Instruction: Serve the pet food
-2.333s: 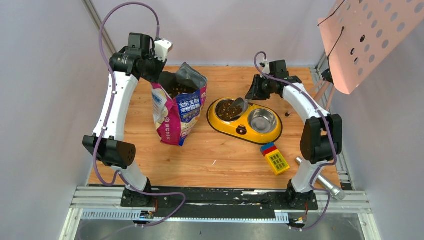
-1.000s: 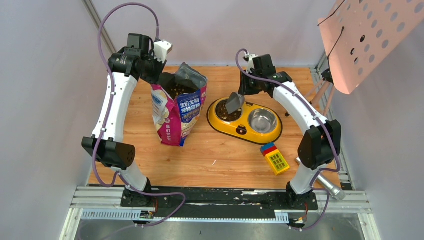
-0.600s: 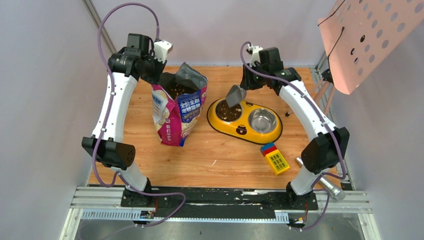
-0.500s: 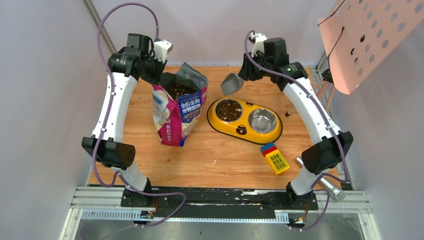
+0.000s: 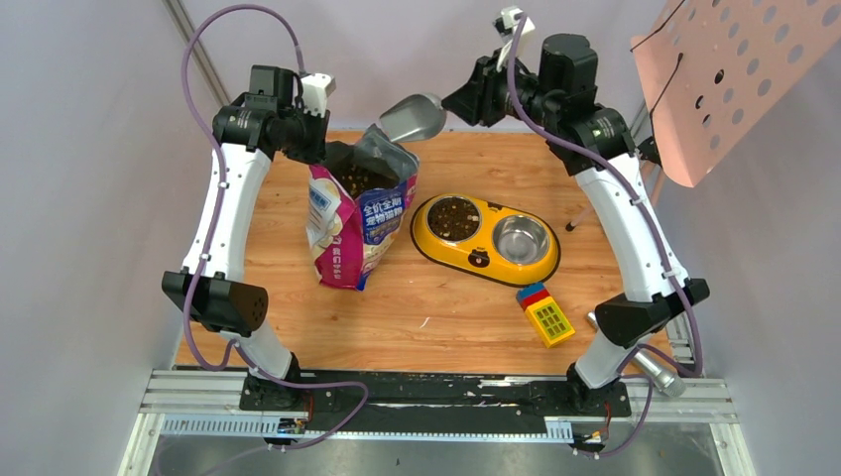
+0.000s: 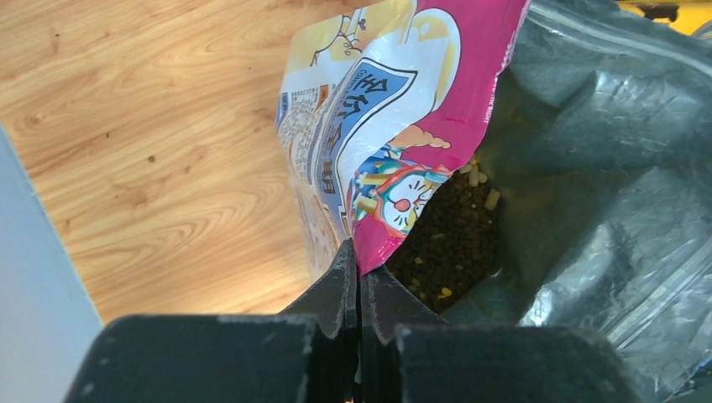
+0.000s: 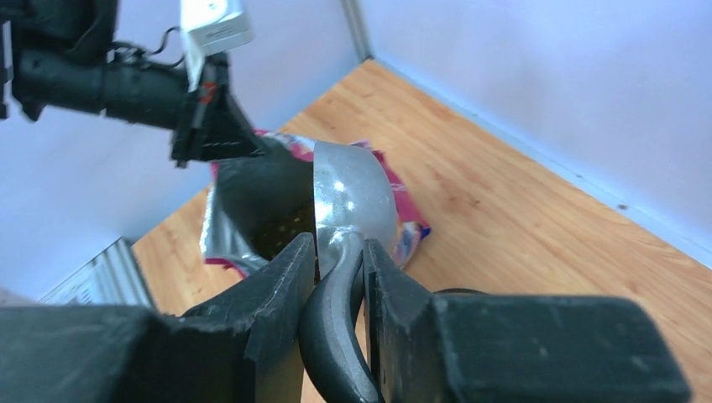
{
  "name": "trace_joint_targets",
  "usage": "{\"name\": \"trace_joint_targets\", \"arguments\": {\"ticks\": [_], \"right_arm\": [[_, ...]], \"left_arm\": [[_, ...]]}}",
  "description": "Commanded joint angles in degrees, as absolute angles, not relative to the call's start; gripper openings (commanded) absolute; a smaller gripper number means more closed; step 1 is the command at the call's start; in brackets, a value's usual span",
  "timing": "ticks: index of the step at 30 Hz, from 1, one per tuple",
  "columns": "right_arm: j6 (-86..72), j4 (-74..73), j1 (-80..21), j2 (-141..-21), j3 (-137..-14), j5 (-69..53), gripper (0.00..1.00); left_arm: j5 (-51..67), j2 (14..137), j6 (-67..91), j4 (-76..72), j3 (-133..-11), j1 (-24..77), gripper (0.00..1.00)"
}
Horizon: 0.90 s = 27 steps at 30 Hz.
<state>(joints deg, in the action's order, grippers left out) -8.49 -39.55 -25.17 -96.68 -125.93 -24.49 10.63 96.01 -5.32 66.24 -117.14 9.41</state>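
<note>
The open cat food bag (image 5: 357, 213) stands left of centre with dark kibble (image 6: 449, 239) inside. My left gripper (image 5: 315, 139) is shut on the bag's rim (image 6: 369, 252) and holds its mouth open. My right gripper (image 5: 466, 99) is shut on the handle of the grey metal scoop (image 5: 412, 116), which hangs in the air just above the bag's mouth. The right wrist view shows the scoop (image 7: 353, 197) over the opening. The yellow double-bowl feeder (image 5: 486, 238) holds kibble (image 5: 453, 215) in its left bowl. Its right bowl (image 5: 521, 238) is bare steel.
A yellow, red and blue toy block (image 5: 545, 313) lies on the wooden table (image 5: 426, 307) right of centre front. A metal cylinder (image 5: 655, 372) sits by the right arm's base. A pink perforated panel (image 5: 734, 69) hangs at upper right. White walls stand close on both sides.
My right arm has lifted the scoop from the feeder's left bowl and swung it left and back to above the bag's mouth. The left gripper stayed on the bag's rim.
</note>
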Motion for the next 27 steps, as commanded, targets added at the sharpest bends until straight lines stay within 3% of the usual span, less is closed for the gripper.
{"name": "trace_joint_targets", "arguments": {"ticks": [1,7,18,27], "right_arm": [[-7.9,-37.0,-29.1,-97.1,-124.5,-29.6,0.0],[-4.2,-42.0,-33.6,-99.6,-122.5,-24.1,0.0],[-10.3,-48.8,-39.5,-115.9,-135.9,-3.3,0.0],[-11.7,-49.0,-42.4,-118.5,-132.7,4.8,0.0]], "left_arm": [[18.0,92.5,-1.0,52.6,-120.1,10.9,0.0],[19.9,92.6,-0.6,52.0,-119.8,12.9,0.0],[19.6,90.1,1.4,50.4,-117.0,15.7,0.0],[18.4,89.1,0.9,50.8,-114.9,16.0,0.0]]}}
